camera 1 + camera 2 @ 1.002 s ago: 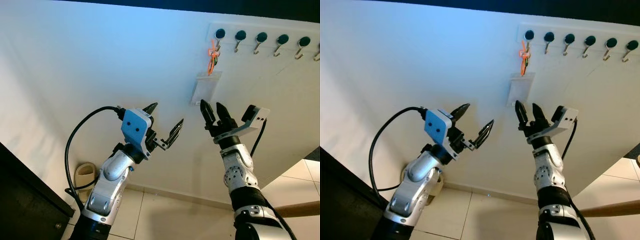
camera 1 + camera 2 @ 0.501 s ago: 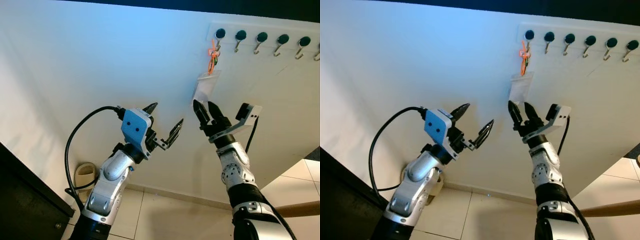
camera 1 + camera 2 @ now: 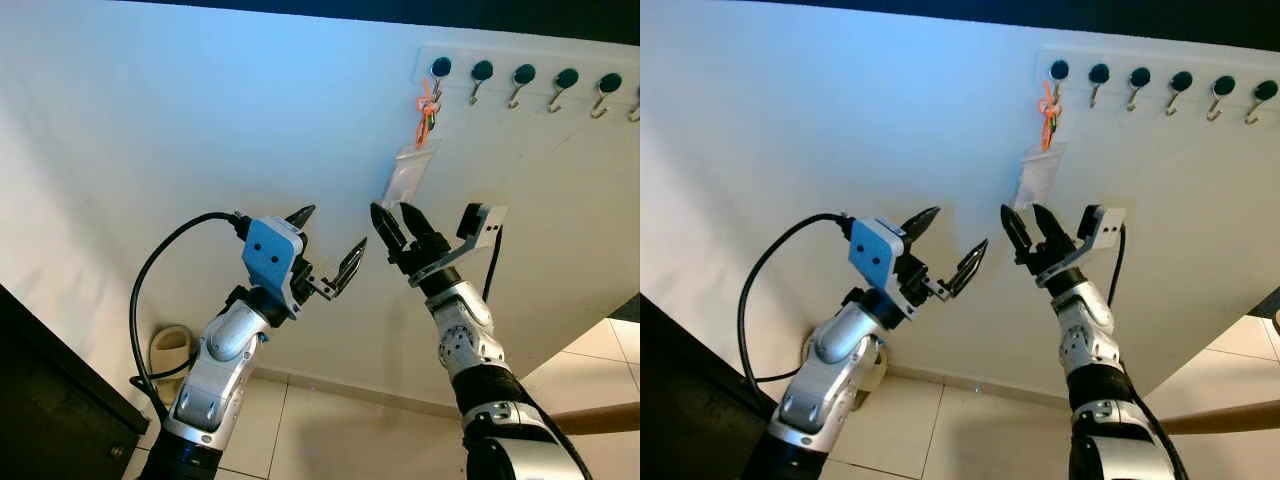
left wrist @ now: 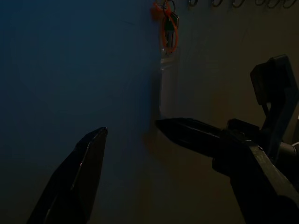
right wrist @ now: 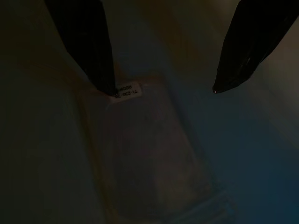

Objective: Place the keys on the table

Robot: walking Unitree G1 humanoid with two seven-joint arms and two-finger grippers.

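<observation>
The right claw (image 3: 392, 220), fingers spread wide, reaches up just below the clear plastic tag (image 3: 404, 176) hanging lengthwise under the orange-looped keys (image 3: 427, 108) on the leftmost black wall hook (image 3: 438, 70). The left claw (image 3: 328, 244), also spread, hovers farther off. Since a second ago the right claw has shifted leftward.
</observation>
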